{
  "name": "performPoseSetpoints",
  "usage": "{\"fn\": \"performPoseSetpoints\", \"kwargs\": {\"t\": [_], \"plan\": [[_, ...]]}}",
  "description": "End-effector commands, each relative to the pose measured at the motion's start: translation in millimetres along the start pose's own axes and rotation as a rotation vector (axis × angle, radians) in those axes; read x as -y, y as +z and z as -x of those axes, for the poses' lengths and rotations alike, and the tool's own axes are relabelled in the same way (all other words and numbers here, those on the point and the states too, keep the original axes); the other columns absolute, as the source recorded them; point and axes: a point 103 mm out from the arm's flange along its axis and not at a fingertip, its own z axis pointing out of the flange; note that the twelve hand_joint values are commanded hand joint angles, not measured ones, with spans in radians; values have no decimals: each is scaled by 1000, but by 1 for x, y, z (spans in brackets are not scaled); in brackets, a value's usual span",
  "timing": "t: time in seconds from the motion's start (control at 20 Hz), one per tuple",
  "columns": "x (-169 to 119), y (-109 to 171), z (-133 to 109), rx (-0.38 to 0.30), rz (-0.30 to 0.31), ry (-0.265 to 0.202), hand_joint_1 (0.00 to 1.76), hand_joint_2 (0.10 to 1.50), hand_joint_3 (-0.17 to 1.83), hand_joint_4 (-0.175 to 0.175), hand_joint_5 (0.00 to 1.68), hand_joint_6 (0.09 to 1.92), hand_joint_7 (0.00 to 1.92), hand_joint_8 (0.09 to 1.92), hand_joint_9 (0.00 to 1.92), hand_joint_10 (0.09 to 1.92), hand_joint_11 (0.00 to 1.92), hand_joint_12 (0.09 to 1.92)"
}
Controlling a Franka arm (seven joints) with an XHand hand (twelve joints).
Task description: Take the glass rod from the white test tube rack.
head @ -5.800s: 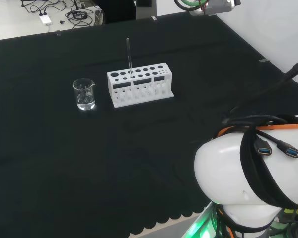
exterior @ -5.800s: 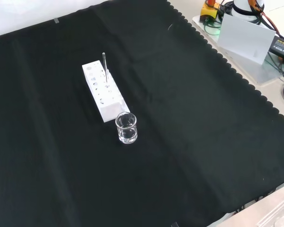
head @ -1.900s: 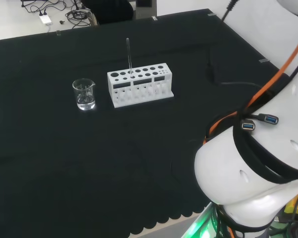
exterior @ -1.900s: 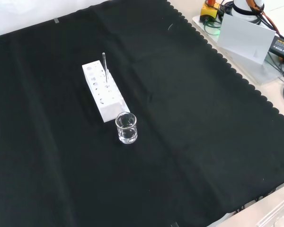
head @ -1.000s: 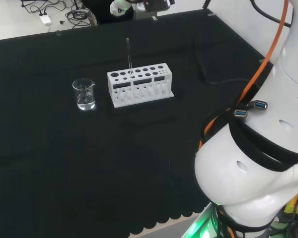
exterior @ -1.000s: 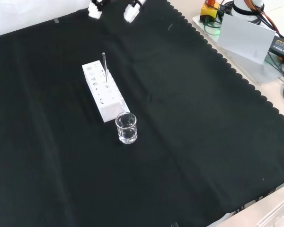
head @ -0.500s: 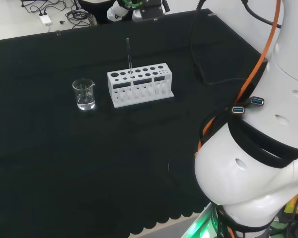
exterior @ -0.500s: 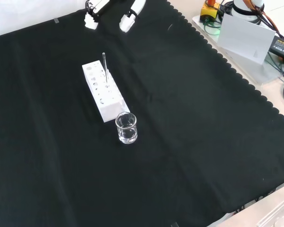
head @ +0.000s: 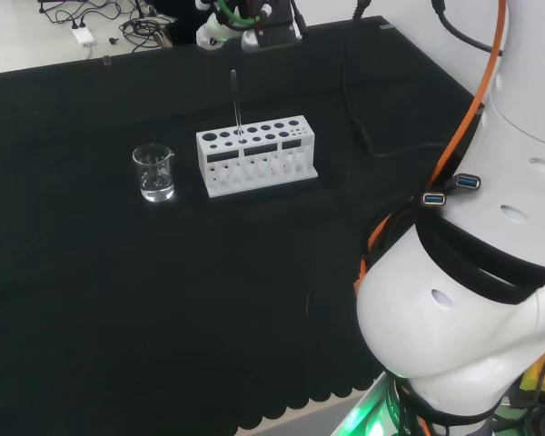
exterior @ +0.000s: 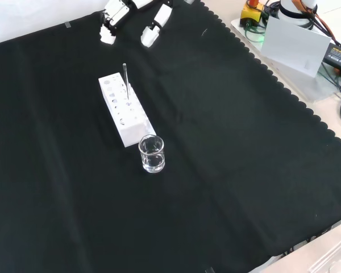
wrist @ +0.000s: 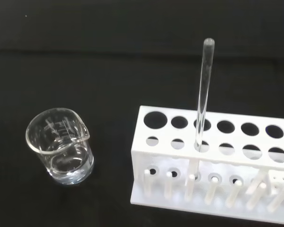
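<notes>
A clear glass rod [head: 235, 102] stands upright in a hole of the white test tube rack [head: 257, 156], near the rack's beaker end. The rod [exterior: 125, 80] rises from the rack [exterior: 124, 111] in the front view too. My hand [exterior: 157, 21] hangs beyond the rack's far end there, clear of the rod, fingers [exterior: 109, 31] spread and fairly straight with nothing between them. From the head camera the hand [head: 254, 36] sits behind the rod. The wrist camera looks at the rod [wrist: 202, 92] and rack [wrist: 213, 163] up close.
A small clear beaker [head: 153, 173] stands on the black cloth just off the rack's end, appearing as the beaker [exterior: 152, 153] in the front view and the beaker [wrist: 61, 145] at the wrist. The arm's white links [head: 463, 309] stand at the head view's right.
The hand has come into view and moved closer to the rack and rod over the last second. Rod, rack and beaker have not moved.
</notes>
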Motion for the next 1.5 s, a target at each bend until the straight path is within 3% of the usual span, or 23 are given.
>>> {"fn": "performPoseSetpoints", "kwargs": {"t": [0.05,0.8,1.15,1.5], "plan": [[-12,28,6,-19,-6,16,778,1164,-175,-175,275,87,189,865,322,821,317,1349],[-19,60,14,-34,-5,-9,778,1168,-175,-175,295,87,205,865,335,823,315,1349],[-24,68,20,-31,-24,1,775,1169,-175,-175,304,87,219,867,346,823,316,1350],[-29,79,30,-36,-27,7,778,1170,-175,-175,362,87,370,854,494,786,403,1323]]}}
